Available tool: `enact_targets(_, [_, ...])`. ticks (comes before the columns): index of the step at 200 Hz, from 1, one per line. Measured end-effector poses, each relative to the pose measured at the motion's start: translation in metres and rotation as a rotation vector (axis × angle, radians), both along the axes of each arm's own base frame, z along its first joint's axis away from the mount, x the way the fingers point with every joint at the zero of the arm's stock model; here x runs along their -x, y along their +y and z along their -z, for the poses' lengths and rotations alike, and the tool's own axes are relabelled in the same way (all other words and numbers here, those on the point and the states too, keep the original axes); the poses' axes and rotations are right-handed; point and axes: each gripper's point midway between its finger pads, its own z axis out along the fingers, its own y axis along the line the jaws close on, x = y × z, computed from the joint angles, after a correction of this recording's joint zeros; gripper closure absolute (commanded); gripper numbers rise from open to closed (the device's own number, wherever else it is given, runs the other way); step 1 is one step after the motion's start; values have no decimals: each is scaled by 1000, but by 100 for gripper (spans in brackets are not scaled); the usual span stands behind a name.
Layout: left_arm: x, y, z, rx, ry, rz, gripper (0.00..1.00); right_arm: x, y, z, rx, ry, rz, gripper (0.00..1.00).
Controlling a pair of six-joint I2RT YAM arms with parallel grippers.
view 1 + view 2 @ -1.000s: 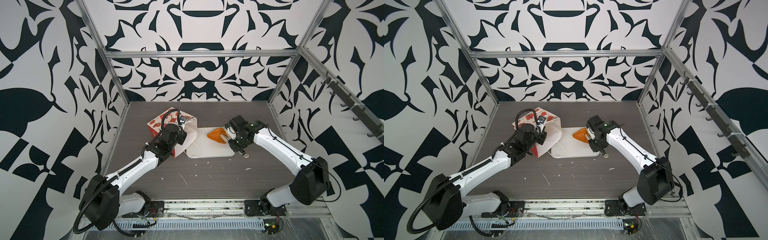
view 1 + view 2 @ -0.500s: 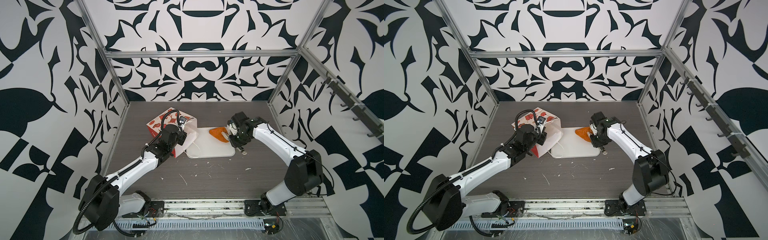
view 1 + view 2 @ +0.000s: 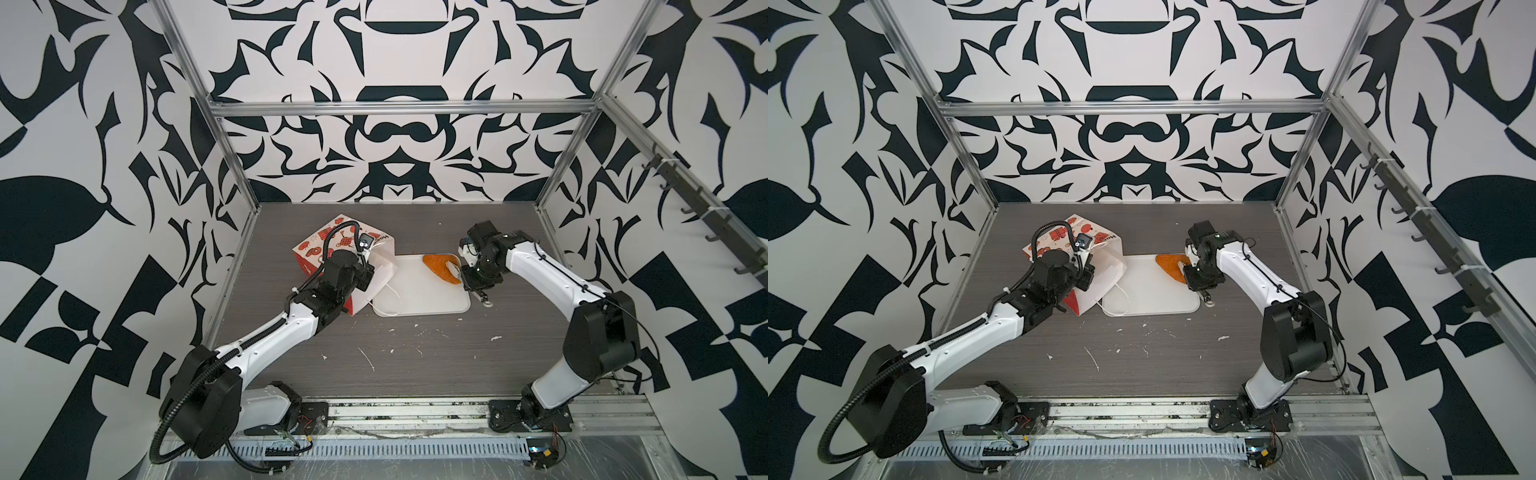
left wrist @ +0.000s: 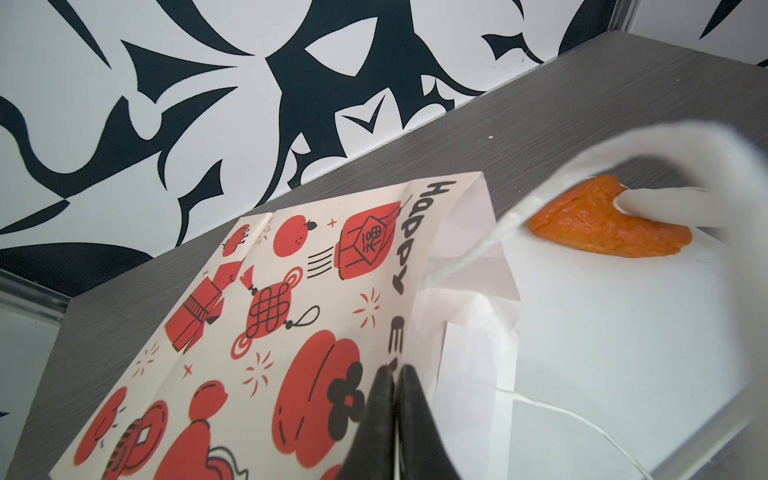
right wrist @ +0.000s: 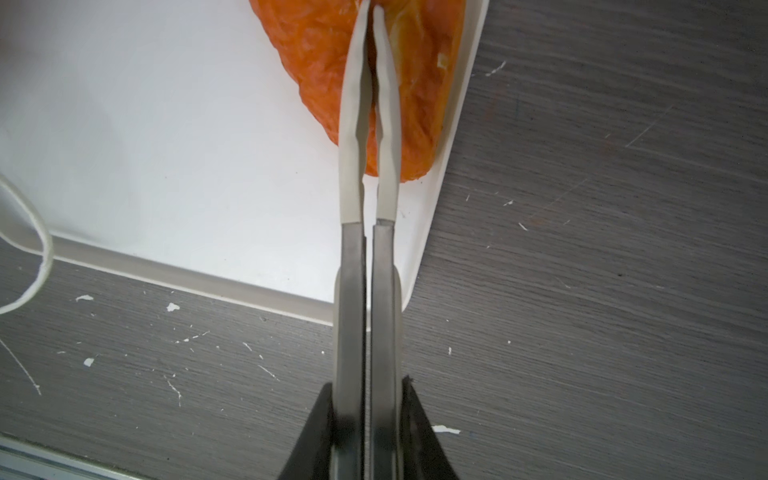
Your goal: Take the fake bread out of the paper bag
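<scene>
- One paper bag (image 3: 328,245) lay on its side at the left of the table (image 3: 415,374), its mouth facing the tray.
- One left pincer (image 4: 394,384) was clenched on the edge of the bag's mouth, as it had been a second before. Neither the bag nor that arm had shifted.
- One string loop (image 3: 392,297) from the bag trailed over the near left part of the tray.
- One white tray (image 3: 419,299) sat just right of the bag, touching its mouth.
- One orange bread piece (image 3: 436,266) lay out of the bag, on the tray's far right corner. It had turned slightly in a second and slid a little to the right.
- One right pincer (image 5: 371,10) was clenched, its tips against the bread piece; whether they nipped it I could not tell.
- The right arm's elbow had swung inward and towards the back wall since then.
- Many white scraps (image 3: 368,359) dotted the near table.
</scene>
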Motion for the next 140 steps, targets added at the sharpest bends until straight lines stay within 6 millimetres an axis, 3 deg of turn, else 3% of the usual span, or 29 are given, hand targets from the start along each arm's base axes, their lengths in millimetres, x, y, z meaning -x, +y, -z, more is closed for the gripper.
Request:
enact_targets(46, [-1,-1,-3,10,-10,2,91,1,-1,2,3,14,24,59])
enact_targets(140, [-4,-5,12,-3,24,18,91,-4,-14,-44,-2,-162,88,59])
